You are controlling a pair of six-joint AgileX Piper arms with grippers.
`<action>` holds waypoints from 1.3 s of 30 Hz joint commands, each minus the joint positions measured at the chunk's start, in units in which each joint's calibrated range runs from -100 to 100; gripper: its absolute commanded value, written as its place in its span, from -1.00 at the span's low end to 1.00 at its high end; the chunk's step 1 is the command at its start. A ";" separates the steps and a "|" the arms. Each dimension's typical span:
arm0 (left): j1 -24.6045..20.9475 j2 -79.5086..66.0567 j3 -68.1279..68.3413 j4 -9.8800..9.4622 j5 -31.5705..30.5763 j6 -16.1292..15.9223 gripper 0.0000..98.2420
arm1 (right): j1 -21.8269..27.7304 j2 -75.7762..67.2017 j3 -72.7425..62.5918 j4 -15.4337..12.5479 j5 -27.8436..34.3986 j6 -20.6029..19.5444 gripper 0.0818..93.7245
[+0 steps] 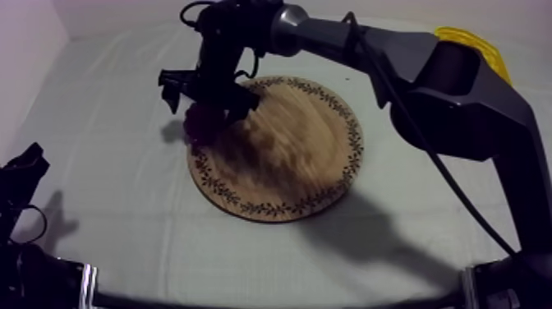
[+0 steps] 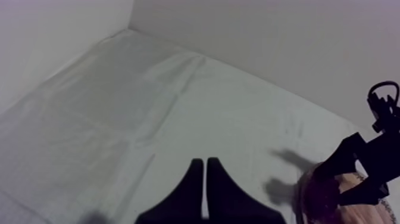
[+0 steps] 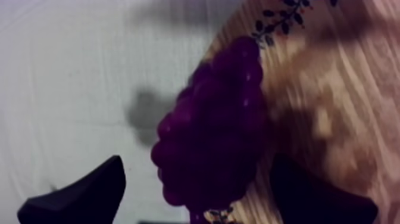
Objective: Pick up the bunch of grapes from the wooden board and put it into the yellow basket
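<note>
It seems the grasp step: the right tool (image 3: pixel 196 179), spread apart, straddles the bunch of grapes (image 3: pixel 214 125); next it should close and lift.

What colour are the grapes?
The bunch of grapes is dark purple; the right wrist view shows it best.

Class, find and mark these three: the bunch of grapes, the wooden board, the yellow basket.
bunch of grapes (image 3: pixel 214 128): right wrist view, middle of the purple cluster.
wooden board (image 1: pixel 304 160): top view, bare wood at its centre.
yellow basket (image 1: pixel 472 43): top view, the visible stretch of its rim.
</note>
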 commanded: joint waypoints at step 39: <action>-0.01 0.03 0.04 0.01 0.03 0.00 -1.00 | 4.30 -19.32 21.78 0.27 -1.31 4.80 -0.51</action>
